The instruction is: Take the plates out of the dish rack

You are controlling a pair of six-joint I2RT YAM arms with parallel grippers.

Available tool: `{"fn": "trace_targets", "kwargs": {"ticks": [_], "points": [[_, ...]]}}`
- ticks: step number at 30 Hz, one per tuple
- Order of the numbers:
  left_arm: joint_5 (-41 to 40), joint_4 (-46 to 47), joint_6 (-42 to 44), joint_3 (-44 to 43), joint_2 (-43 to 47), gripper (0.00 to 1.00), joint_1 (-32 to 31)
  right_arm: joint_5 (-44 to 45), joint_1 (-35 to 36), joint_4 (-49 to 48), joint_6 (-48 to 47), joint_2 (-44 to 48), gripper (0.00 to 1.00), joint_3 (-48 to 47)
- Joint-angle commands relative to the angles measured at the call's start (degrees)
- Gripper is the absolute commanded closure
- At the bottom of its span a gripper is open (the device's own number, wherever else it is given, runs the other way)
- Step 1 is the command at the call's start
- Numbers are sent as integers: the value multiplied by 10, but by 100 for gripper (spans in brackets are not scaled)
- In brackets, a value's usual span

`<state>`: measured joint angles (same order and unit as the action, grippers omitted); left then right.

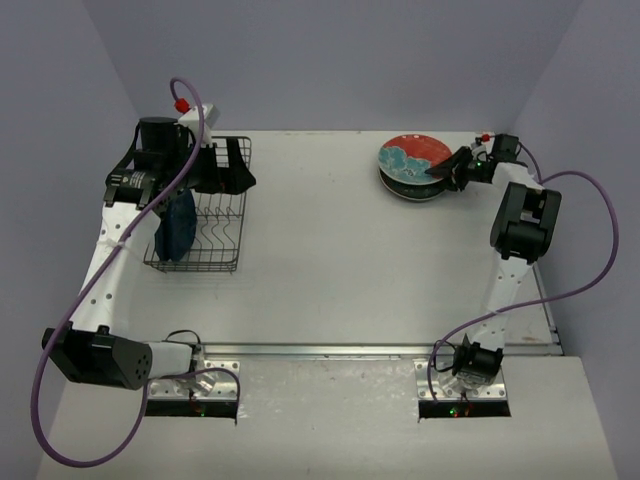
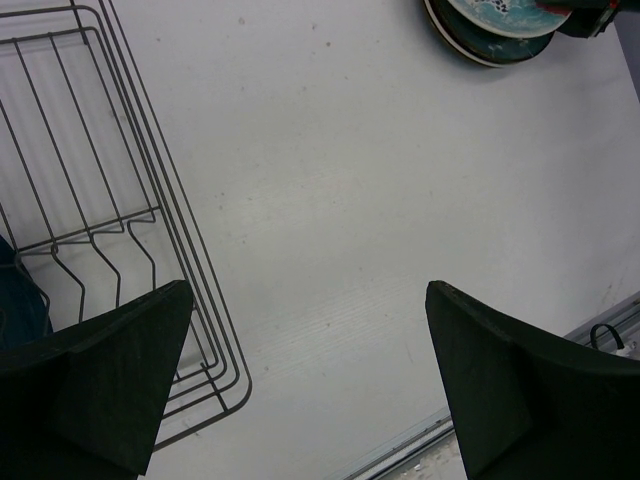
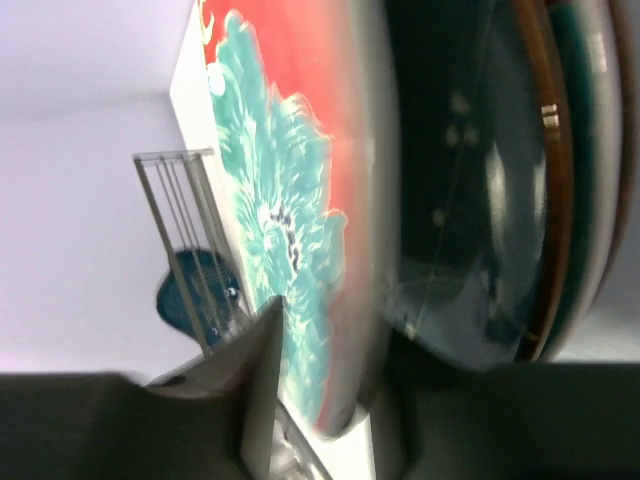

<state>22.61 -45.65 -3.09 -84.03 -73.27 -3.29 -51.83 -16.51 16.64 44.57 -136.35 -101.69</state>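
Red with teal flowers, that's the top plate [image 1: 412, 155] of the stack, and the stack sits well apart from the dish rack [image 1: 215, 225], straight across the table [image 1: 330, 260] to the rack's right. Under the red one I can see a dark teal plate [image 1: 410, 188] and at least one more rim below it; I can't count them for sure.

My right gripper [image 1: 447, 175] is at the side of the stack farthest from the rack. On the right wrist view one finger [image 3: 255, 380] lies against the flowered face of the red plate [image 3: 290, 150], and the rim runs between the jaws. Whether they are pinching it or have let go, I can't tell from this blur.

Over to the rack. One dark blue plate [image 1: 178, 232] stands on edge in its near left part, between the prongs. The other slots I can see on the left wrist view are bare wire [image 2: 120, 200], with that blue plate [image 2: 15, 300] just peeking in at the edge.

My left gripper [image 1: 232, 168] hangs above the rack's far right corner, jaws spread wide and holding nothing. On its own camera [image 2: 310, 300] the two fingers frame bare table just right of the rack.
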Motion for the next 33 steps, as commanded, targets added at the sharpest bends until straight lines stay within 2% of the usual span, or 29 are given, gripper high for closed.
{"fn": "trace_targets", "kwargs": {"ticks": [1,5,11,16,18,24,28,33], "points": [[-4,20,3,-9,-2,0,6,0,1,31,-49,23,46,-50],[-4,19,4,-8,-1,0,6,69,2,113,-93,26,31,-67],[-2,17,3,-13,0,0,6,233,10,237,-184,24,24,-141],[-15,17,5,-13,1,0,6,347,33,281,-252,30,4,-175],[-46,15,3,-14,1,0,6,407,54,282,-294,38,2,-170],[-120,1,-7,-20,-3,0,6,501,96,271,-366,45,1,-160],[-128,-1,-4,-20,1,0,6,499,103,289,-365,24,1,-188],[-140,-6,3,-20,2,0,6,457,105,293,-354,18,1,-187]]}}
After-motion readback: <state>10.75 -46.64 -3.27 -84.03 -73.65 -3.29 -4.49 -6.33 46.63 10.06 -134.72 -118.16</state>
